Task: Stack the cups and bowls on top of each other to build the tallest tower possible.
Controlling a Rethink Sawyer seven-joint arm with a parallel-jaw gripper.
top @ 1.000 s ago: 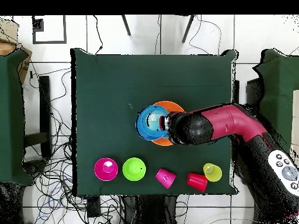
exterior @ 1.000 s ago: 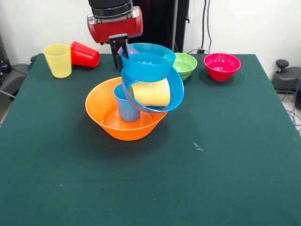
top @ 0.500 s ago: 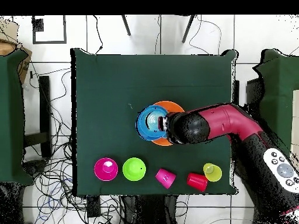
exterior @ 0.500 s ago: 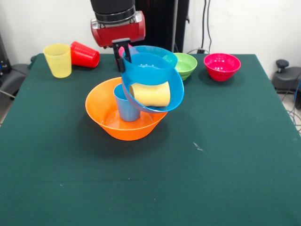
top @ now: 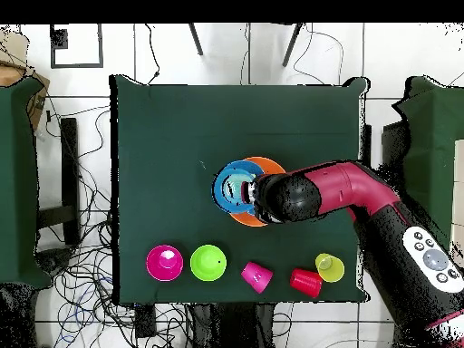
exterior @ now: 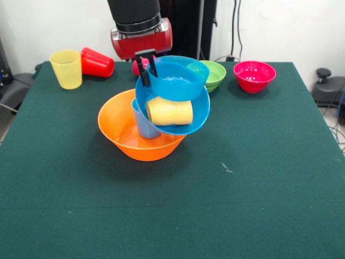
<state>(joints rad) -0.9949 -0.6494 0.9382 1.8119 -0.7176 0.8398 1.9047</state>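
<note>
**Tower tilted further as the small blue bowl is gripped by its rim**

Tower (exterior: 161, 113) parts are seen stacked at the middle of the green table (exterior: 259, 178): a large orange bowl (exterior: 116, 127) sits on the cloth, a light blue cup (exterior: 141, 128) stands inside it, and a large blue bowl (exterior: 200, 110) is propped steeply on edge against that cup. A pale yellow cup (exterior: 170, 112) lies on its side within the large blue bowl, and a small blue bowl (exterior: 172, 81) rests on top.

Compared with a second earlier, the large blue bowl has been shifted toward the light blue cup, which is now mostly covered, and the arm has moved over the two blue bowls. The gripper (exterior: 146, 67) is closed on the small blue bowl's rim, one finger either side of the wall.

All pieces are glossy, smooth plastic. A pink cup (top: 256, 276) is almost hidden behind the gripper in the front view. Along the table's robot side are a yellow cup (exterior: 67, 68) upright, a red cup (exterior: 97, 62) on its side, a green bowl (exterior: 215, 74) and a magenta bowl (exterior: 254, 75).
</note>
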